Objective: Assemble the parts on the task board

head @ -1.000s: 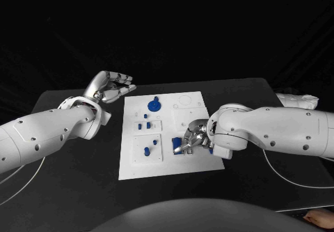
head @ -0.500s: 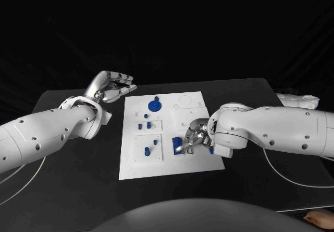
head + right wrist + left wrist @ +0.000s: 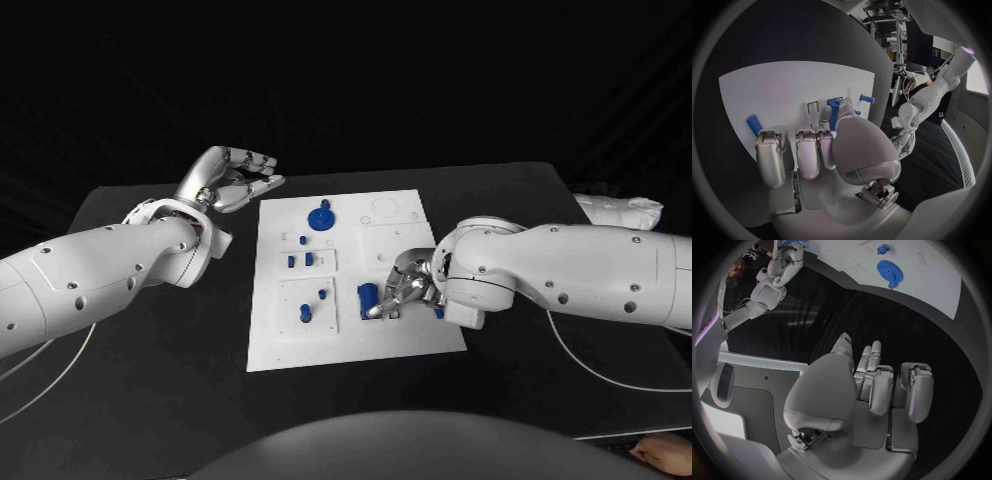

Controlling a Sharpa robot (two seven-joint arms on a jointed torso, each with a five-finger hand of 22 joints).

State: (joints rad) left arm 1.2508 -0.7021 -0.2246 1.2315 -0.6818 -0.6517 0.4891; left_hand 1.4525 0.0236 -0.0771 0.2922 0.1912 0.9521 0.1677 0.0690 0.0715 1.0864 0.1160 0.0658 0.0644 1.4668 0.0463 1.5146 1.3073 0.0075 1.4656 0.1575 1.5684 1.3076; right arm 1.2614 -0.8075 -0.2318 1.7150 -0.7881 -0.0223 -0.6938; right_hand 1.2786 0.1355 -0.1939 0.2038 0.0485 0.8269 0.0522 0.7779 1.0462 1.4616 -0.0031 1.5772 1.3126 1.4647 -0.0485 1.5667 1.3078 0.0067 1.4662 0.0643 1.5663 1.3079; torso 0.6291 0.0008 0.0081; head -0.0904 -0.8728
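The white task board [image 3: 353, 335] lies in the middle of the black worktop [image 3: 144, 400] with small blue parts [image 3: 320, 215] on it, the right hand [image 3: 404, 290] touching a blue part [image 3: 368, 296] at its lower right, while the left hand [image 3: 231, 180], fingers curled on nothing, hovers off its far left corner.

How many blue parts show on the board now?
8: gear, small piece near it, middle pair, lower pair, and two pieces flanking the right hand, which may hide more.
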